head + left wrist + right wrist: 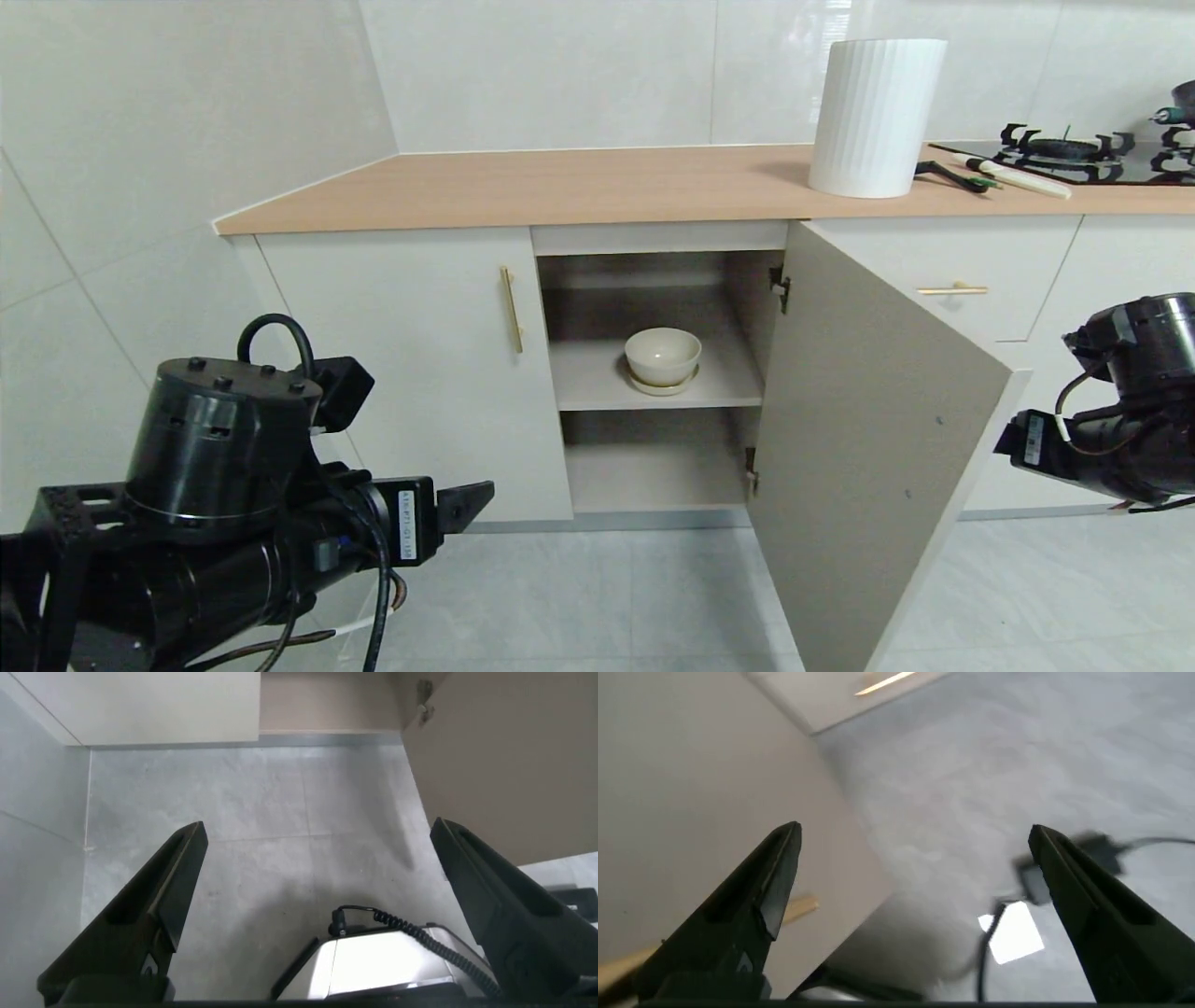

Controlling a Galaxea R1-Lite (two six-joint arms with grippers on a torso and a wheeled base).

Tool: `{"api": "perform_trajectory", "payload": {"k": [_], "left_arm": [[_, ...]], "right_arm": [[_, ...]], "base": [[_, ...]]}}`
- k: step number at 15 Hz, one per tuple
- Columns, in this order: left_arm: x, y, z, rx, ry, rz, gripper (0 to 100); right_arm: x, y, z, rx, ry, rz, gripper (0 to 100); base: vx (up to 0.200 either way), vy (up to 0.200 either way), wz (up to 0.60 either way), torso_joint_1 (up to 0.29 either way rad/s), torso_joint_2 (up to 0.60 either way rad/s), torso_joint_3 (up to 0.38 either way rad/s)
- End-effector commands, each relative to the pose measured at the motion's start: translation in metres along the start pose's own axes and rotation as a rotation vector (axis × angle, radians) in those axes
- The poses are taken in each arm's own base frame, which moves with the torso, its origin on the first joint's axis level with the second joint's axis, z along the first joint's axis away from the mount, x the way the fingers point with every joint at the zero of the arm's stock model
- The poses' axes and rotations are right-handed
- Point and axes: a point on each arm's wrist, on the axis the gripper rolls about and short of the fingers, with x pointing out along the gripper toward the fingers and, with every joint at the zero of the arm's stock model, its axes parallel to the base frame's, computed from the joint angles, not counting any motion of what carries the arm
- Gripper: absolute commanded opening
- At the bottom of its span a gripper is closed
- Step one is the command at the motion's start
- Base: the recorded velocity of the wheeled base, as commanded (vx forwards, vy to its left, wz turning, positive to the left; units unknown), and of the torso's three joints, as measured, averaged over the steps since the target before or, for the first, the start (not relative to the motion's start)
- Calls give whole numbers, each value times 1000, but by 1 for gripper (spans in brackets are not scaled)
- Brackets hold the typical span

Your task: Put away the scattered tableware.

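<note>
left gripper (318, 845) and right gripper (915, 845) are both hanging open and empty; the bowl (663, 353) is sitting on the cabinet shelf (588, 378) ahead, with the door (868, 420) standing open nearer the right arm.

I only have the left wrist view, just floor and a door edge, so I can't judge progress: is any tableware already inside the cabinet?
Observer: Yes, a cream bowl sits on a small plate on the upper shelf of the open cabinet.
Operator: And the other arm?
Observer: The right gripper is open and empty, on the outer side of the open door.
Operator: Anything on the counter?
Observer: A white ribbed canister stands on the countertop, beside the hob.
</note>
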Motion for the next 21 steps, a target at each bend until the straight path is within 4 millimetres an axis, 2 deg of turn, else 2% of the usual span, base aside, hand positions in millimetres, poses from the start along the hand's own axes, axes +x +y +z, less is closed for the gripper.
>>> {"api": "perform_trajectory", "payload": {"k": [1, 7, 9, 11, 13, 16, 21], "left_arm": [[0, 0, 0, 0, 0, -1, 100], [-2, -1, 4, -29, -22, -10, 100], [-3, -1, 4, -29, -23, -11, 100], [-2, -1, 4, -27, -22, -10, 100], [-3, -1, 5, -27, -26, -9, 100], [-3, -1, 5, -25, -31, -8, 100], [-1, -1, 4, -22, -33, 1, 100]], "right_arm": [[-2, 13, -9, -31, 9, 40, 100], [-10, 86, -30, -166, -33, 276, 100], [-2, 110, -31, -198, -30, 314, 100], [8, 126, -31, -213, -25, 330, 100], [20, 155, -32, -234, -30, 368, 100], [27, 174, -32, -242, -38, 395, 100], [44, 180, -43, -258, -4, 384, 100]], "base": [[0, 0, 0, 0, 0, 0], [0, 0, 0, 0, 0, 0], [0, 0, 0, 0, 0, 0], [0, 0, 0, 0, 0, 0], [0, 0, 0, 0, 0, 0], [0, 0, 0, 0, 0, 0], [0, 0, 0, 0, 0, 0]]}}
